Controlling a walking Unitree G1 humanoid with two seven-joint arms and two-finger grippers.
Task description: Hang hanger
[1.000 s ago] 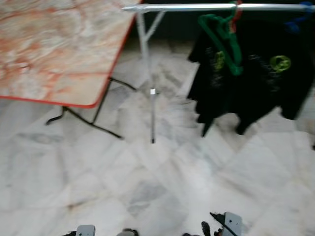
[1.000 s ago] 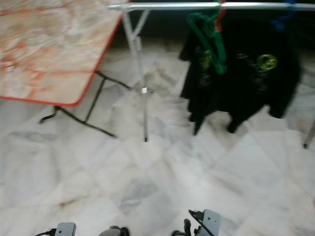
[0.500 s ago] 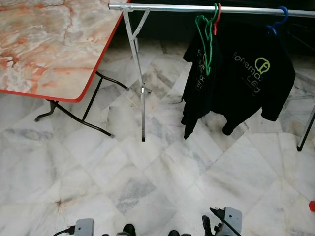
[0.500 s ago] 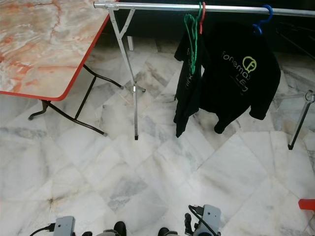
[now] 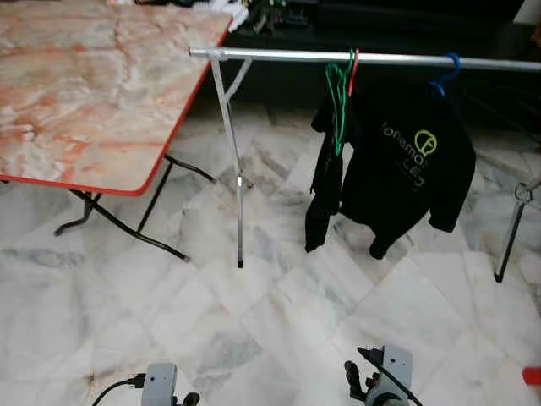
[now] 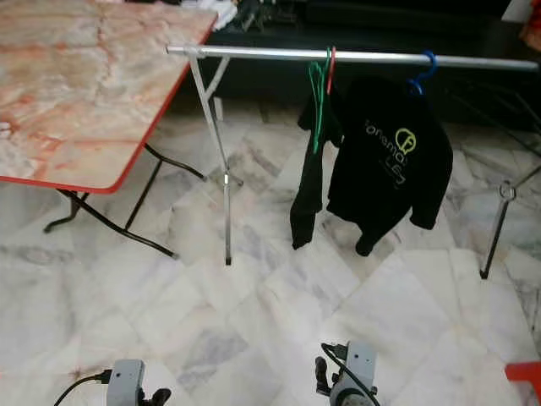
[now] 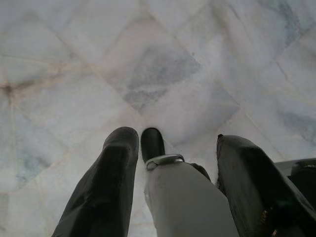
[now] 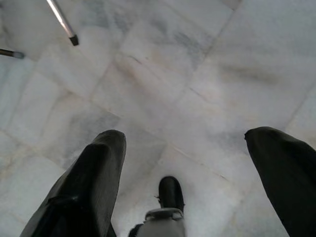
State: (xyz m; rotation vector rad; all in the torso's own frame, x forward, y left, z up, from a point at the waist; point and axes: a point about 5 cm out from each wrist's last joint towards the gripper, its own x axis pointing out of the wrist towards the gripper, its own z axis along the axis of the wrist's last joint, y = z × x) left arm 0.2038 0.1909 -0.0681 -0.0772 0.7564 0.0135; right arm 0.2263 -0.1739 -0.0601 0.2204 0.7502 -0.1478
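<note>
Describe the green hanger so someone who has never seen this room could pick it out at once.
Look at the silver clothes rail standing on the marble floor beside the marble-patterned folding table. Near its middle, left of the black sweatshirt on a blue hanger, two hangers hook on together. The green hanger is the thin empty one in front of a dark garment, its hook touching a red hanger.

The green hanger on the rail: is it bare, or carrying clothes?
Bare. The green hanger hangs empty on the rail, beside a black shirt.
</note>
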